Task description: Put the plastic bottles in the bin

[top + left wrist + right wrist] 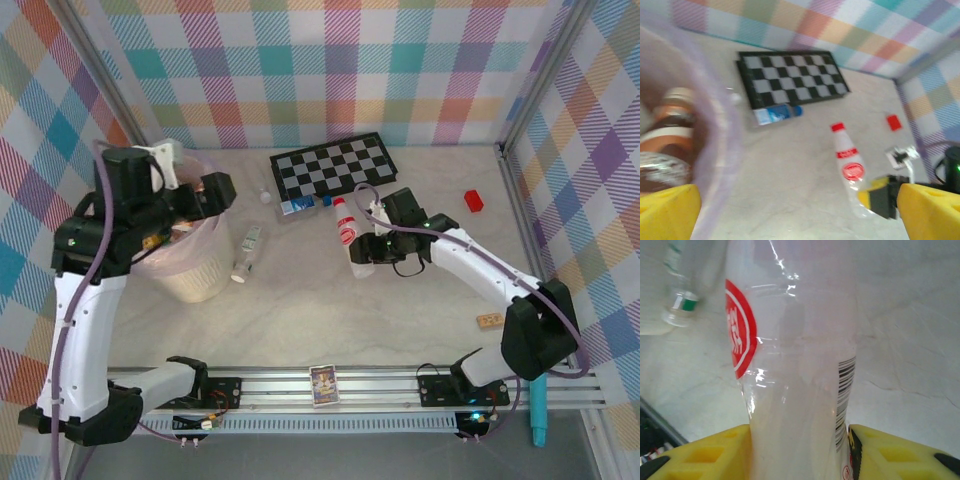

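Right gripper [372,238] clamped on red-capped bottle [350,236]; left gripper [218,190] spread wide above the bin [198,282]

In the right wrist view the yellow fingers [705,455] press both sides of the clear, red-labelled body. The bottle is at mid-table [400,320], just in front of the checkerboard [333,165], cap toward it. The left gripper's fingers [932,212] stand fully apart and hold nothing, at the bin's right rim. A brown bottle [670,145] lies inside the pink liner. A slim bottle [247,252] lies on the table just beside the bin's right side. A blue-labelled bottle [300,205] lies against the checkerboard's near edge. The red block [473,200] sits well apart, toward the right wall
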You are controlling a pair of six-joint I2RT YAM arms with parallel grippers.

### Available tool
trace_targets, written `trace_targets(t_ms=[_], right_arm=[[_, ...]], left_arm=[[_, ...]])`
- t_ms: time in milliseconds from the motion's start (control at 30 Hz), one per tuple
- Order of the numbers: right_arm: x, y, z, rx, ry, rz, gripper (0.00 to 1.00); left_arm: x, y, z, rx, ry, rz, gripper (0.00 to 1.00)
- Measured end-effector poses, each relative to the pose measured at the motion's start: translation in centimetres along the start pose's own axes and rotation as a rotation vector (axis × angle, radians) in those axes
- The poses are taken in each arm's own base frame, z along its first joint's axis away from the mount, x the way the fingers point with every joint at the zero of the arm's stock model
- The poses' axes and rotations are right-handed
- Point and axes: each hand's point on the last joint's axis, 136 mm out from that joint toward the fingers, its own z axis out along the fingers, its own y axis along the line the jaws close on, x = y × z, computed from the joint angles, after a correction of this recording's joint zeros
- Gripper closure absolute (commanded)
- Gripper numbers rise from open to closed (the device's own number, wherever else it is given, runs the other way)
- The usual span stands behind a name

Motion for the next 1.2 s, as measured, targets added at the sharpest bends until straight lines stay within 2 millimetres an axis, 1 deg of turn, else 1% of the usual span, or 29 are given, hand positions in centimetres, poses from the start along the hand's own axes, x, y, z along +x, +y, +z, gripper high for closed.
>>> trace_targets(t_ms=[67,133,333,400,467,567,633,700,867,933,967,1067,1200], right_arm=[[-0.7,1.3,-0.6,-0.058,-0.034,-0.031,0.5],[-1.6,2.8,-1.5,-0.118,-0.079,-0.072,0.5],[-3.8,7.2,-5.6,-0.28,-0.233,-0.205,0.51],[-4.3,8.3,-6.7,-0.317,-0.279,-0.243,0.52],[-4.5,9.2,-7.4,-0.344,-0.307,-0.27,0.52],[-4.7,10.1,-7.8,-0.379,-0.325,-0.298,0.51],[-4.7,10.6,-8.0,-0.405,-0.326,-0.311,0.51],[-4.7,11.2,-8.2,-0.435,-0.335,-0.332,0.51],[-4.2,11.8,-8.4,-0.478,-0.339,-0.357,0.51],[-4.2,12.2,-8.7,-0.498,-0.346,-0.371,0.51],[-4.2,12.4,-8.8,-0.509,-0.348,-0.378,0.51],[-4.1,12.8,-9.1,-0.536,-0.348,-0.393,0.51],[-3.8,13.4,-9.2,-0.568,-0.346,-0.406,0.51]], left_arm=[[0.4,-1.5,1.2,0.068,0.02,-0.016,0.0],[0.4,-2.9,2.3,0.13,0.033,-0.037,0.0],[-1.1,-5.4,4.6,0.23,0.018,-0.079,0.0],[-1.3,-6.2,5.3,0.254,0.018,-0.086,0.0],[-1.1,-7.2,6.0,0.279,0.026,-0.084,0.0],[-0.6,-8.5,7.4,0.307,0.053,-0.078,0.0],[-0.2,-9.3,8.3,0.327,0.073,-0.086,0.05],[0.0,-9.9,9.3,0.348,0.085,-0.097,0.07],[0.9,-10.3,10.6,0.365,0.1,-0.131,0.09],[1.0,-10.3,10.9,0.369,0.1,-0.145,0.12],[0.9,-10.5,11.1,0.372,0.099,-0.153,0.16],[0.5,-11.1,11.6,0.392,0.089,-0.17,0.22],[0.7,-11.7,12.9,0.408,0.101,-0.186,0.27]])
